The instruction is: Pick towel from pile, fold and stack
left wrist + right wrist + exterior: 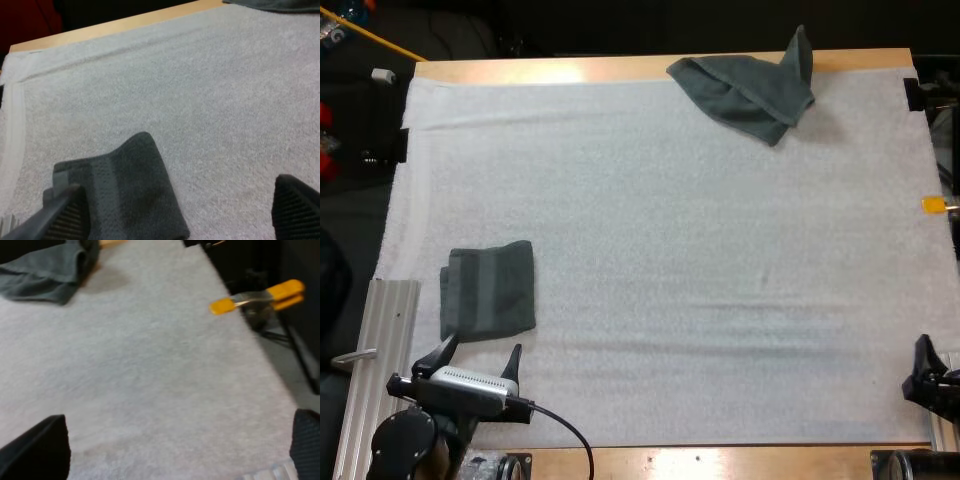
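Observation:
A folded dark grey-green towel (488, 290) lies on the white mat (670, 260) near its left front. My left gripper (480, 358) hovers open just in front of it; in the left wrist view the folded towel (125, 195) lies by one of the spread fingers (60, 220). A crumpled towel (750, 88) of the same colour sits at the mat's far edge, right of centre, and the crumpled towel (47, 270) also lies far ahead of my right gripper (180, 452). My right gripper (928, 375) is open at the front right edge, holding nothing.
A ribbed metal rail (375, 370) runs along the mat's left front side beside my left arm. The wooden table edge (620, 68) borders the far side. An orange clamp (260, 296) sticks out past the mat's right edge.

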Available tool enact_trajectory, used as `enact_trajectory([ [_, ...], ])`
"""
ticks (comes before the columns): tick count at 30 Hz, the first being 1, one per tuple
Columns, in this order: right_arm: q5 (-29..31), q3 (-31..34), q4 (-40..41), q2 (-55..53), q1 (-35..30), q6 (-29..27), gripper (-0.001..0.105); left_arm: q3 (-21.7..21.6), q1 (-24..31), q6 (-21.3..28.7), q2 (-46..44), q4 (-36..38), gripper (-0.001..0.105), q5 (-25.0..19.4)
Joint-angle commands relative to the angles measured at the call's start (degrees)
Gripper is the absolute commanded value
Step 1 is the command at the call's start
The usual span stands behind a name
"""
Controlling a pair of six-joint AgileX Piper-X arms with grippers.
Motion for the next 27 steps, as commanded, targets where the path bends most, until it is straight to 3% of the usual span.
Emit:
enact_trajectory([
  [1,-1.83,-0.54,-0.4,-1.85,-0.03,-0.71,0.086,-0.41,0.01,-0.11,-7.68,-0.89,0.071,-0.15],
  [6,-4.43,-2.33,0.32,0.73,-0.03,-0.71,0.086,-1.18,-0.14,-0.11,-7.38,-0.61,0.071,0.83],
  [14,-10.86,-7.66,0.32,8.7,-0.03,-2.09,0.086,-5.79,-5.12,0.01,-2.36,-0.54,0.071,1.09],
  [18,-15.98,-11.46,0.32,13.0,-0.03,-3.87,0.086,-8.4,-7.12,0.01,1.23,-0.54,0.071,1.27],
  [27,-28.44,-18.91,-0.4,22.38,-0.03,-4.37,0.086,-13.08,-9.75,0.3,8.01,-3.53,0.071,6.19],
])
